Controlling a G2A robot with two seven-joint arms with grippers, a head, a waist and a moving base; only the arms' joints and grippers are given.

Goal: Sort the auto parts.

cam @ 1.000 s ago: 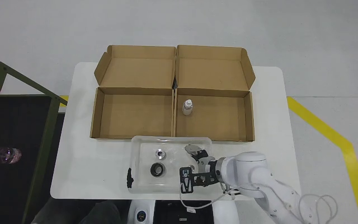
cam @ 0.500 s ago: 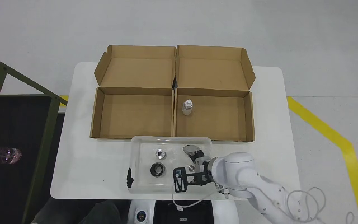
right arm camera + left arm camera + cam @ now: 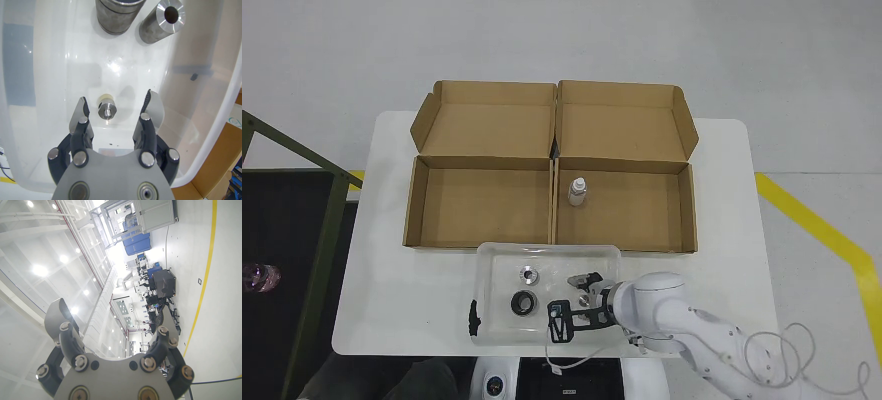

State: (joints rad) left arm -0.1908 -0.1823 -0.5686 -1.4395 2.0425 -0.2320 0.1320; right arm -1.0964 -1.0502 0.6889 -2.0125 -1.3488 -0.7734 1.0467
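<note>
So, done: you have one white part (image 3: pixel 579 190) in the right-hand box (image 3: pixel 642 228).
Remaining: two cylinders (image 3: pixel 117 19) and a small plug (image 3: pixel 106 110) in the clear bin (image 3: pixel 232 94).
Claw: right gripper (image 3: pixel 116 97) spread, straddling the plug, not touching.

The top camera looks straight down on the surface (image 3: pixel 382 280). The right wrist camera peers closely into the clear tub (image 3: pixel 542 246) at six o'clock, shared with top. The left wrist camera faces the ceiling (image 3: pixel 37 247).
</note>
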